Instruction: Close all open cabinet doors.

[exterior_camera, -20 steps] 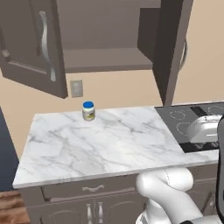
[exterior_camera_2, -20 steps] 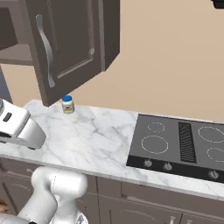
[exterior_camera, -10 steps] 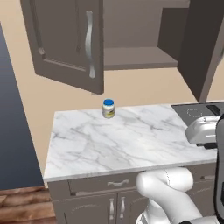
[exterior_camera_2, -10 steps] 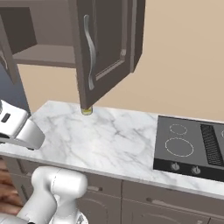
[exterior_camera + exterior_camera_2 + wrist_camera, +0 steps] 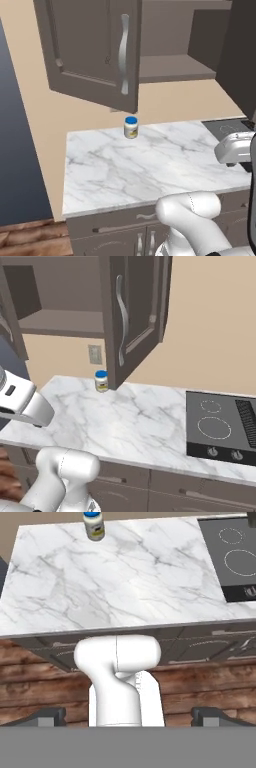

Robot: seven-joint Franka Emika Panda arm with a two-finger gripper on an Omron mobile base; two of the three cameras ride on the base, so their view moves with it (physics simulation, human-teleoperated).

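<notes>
Two cabinet doors of the wall cabinet stand open above the marble counter. The left cabinet door swings out toward me, its curved silver handle facing me. The right cabinet door also stands wide open, handle on its near edge. Between them the bare cabinet shelf shows. My gripper hangs high above the base, looking down at the counter front; its dark fingertips are far apart with nothing between them.
A small blue-lidded jar stands at the back of the marble counter. A black cooktop lies to the right. A wall outlet sits behind the jar. Drawer fronts run below.
The whole picture has slid right and grown: the base has driven left and closer. Both doors stay open as before; the jar has not moved on the counter.
</notes>
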